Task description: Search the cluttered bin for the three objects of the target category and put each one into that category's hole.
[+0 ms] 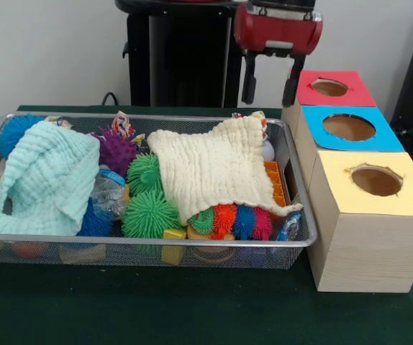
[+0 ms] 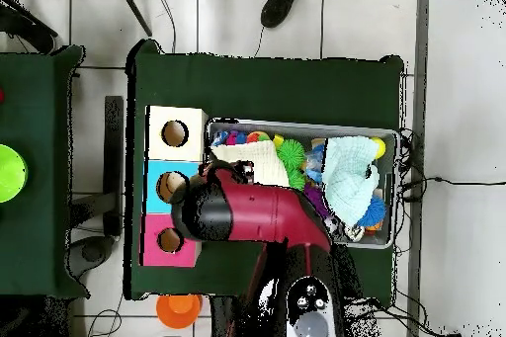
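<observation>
Arm (image 2: 259, 212): reaching in from above, wrist pointing down.
Gripper (image 1: 270, 80): hanging with its two fingers parted, gripping nothing.

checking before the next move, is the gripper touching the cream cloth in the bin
Apart. The front view shows the gripper open, hanging above the bin's far rim, wall visible between its fingertips and the cream cloth.

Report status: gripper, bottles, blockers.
Gripper open, empty, raised over bin's far corner by the red box. One crushed bottle partly visible in the wire bin. Cream cloth and mint cloth cover much clutter.
</observation>
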Robot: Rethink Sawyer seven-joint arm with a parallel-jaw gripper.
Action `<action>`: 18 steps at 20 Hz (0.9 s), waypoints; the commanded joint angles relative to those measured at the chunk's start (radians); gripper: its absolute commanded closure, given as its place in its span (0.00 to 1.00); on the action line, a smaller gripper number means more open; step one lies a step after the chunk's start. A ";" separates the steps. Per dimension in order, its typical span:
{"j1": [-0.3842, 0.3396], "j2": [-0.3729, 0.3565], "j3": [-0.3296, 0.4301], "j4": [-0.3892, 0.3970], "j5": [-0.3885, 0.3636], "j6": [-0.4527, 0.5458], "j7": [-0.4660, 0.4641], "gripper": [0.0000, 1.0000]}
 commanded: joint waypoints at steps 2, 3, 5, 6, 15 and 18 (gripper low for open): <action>-0.091 0.146 0.099 -0.119 -0.061 -0.110 0.042 0.00; -0.097 0.157 0.105 -0.125 -0.065 -0.118 0.038 0.00; -0.109 0.181 0.116 -0.131 -0.076 -0.153 0.036 0.00; -0.120 0.196 0.127 -0.134 -0.081 -0.175 0.033 0.00; -0.165 0.226 0.217 -0.134 -0.105 -0.215 0.039 0.00; -0.158 0.227 0.227 -0.137 -0.107 -0.225 0.054 0.00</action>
